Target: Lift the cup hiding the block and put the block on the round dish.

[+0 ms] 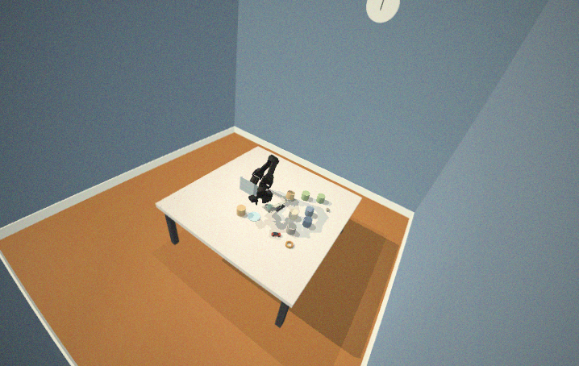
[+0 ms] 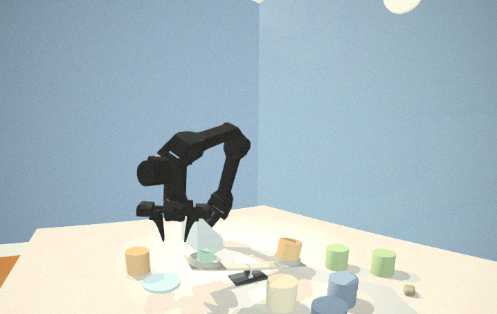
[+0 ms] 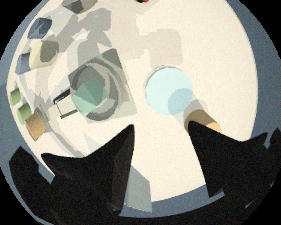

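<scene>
My tool (image 1: 260, 201) (image 2: 174, 238) (image 3: 161, 127) stands a little over half open with nothing between its fingers, above the surface (image 1: 218, 190) (image 2: 86, 241) (image 3: 225, 64). The green block (image 1: 268, 207) (image 2: 205, 256) (image 3: 90, 97) sits uncovered inside the ringed end of the balance (image 1: 280, 207) (image 2: 250, 276) (image 3: 66, 105), toward two o'clock from the round dish (image 1: 253, 217) (image 2: 160, 282) (image 3: 167, 91) in the exterior view. There the loose orange cup (image 1: 240, 210) (image 2: 138, 261) (image 3: 202, 119) stands between ten and eleven o'clock of the dish, not over it. I judge the block light, stiff and hard to harm, with flat faces that should sit well against my fingers, though smooth ones could slip if I catch only an edge. I would take it by two opposite sides, below the top but above the ring, turning my fingers square to it and coming straight down. The beam looks likelier to give than the block, so pressing down or brushing the ring could disturb the other orange cup (image 1: 289, 195) (image 2: 288, 249) (image 3: 35, 126), tilted at the far end. I can read no brand, label or writing on any of these things.
</scene>
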Action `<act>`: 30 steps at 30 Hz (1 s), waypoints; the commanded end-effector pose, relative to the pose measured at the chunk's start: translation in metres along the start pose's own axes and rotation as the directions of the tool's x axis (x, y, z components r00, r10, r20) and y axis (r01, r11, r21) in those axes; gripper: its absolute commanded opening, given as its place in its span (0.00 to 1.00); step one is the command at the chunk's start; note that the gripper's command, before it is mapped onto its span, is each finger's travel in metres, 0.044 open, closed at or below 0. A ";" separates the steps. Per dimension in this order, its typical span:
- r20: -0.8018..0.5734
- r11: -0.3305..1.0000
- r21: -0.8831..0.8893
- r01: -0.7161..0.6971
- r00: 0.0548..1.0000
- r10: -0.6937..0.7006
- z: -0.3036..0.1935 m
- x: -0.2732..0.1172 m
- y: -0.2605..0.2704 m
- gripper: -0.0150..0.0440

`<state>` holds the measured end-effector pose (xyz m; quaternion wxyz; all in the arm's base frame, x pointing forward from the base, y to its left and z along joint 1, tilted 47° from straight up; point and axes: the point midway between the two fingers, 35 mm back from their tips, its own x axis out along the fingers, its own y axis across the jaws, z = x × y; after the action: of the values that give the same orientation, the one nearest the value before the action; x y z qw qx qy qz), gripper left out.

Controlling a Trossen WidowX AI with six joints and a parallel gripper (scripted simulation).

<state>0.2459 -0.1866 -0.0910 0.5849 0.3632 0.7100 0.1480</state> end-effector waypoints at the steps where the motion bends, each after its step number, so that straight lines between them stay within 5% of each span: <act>1: 0.009 0.994 0.112 -0.003 1.000 0.002 0.006 -0.004 0.009 0.69; 13: 0.013 0.865 0.502 -0.024 1.000 0.020 0.016 -0.010 0.039 0.69; 30: 0.014 0.489 0.872 -0.034 0.999 0.046 0.027 -0.015 0.079 0.69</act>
<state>0.2946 -0.1492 -0.0411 0.3268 0.6147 0.6895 -0.1999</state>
